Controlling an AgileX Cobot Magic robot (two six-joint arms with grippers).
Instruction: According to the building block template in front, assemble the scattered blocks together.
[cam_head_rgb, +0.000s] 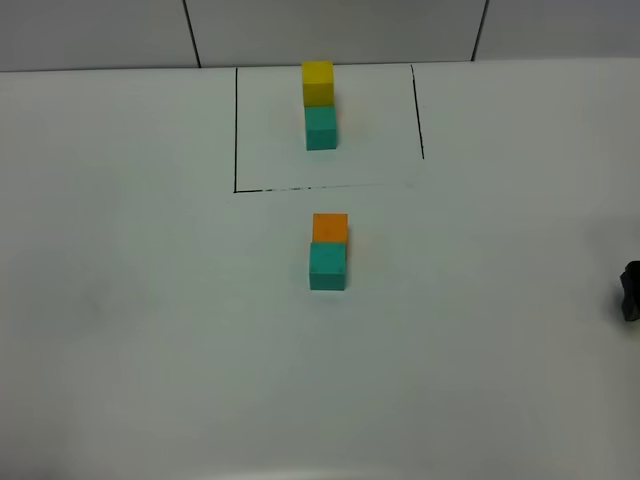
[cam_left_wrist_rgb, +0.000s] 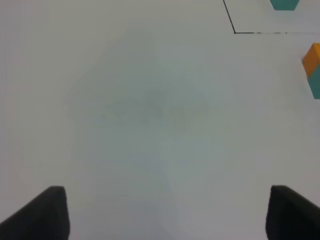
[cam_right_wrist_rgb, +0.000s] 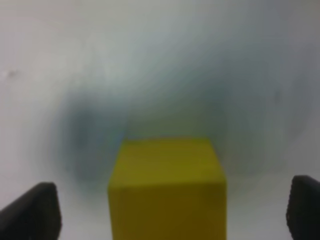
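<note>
White table (cam_head_rgb: 120, 300): orange cube (cam_head_rgb: 330, 227) touching teal cube (cam_head_rgb: 328, 267), template (cam_head_rgb: 320, 105) beyond. Left gripper (cam_left_wrist_rgb: 167, 192) fingers apart, empty. Right gripper (cam_right_wrist_rgb: 173, 184) likewise, flanking yellow cube (cam_right_wrist_rgb: 167, 212) without touching.

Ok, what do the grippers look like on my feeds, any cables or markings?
Both look alike. The left gripper shows two matte black fingers, blunt and wedge-shaped, without markings. The right gripper shows the same black fingers, blurred. The high view catches only a small black part at its right edge. No cables or arm links are visible.
</note>
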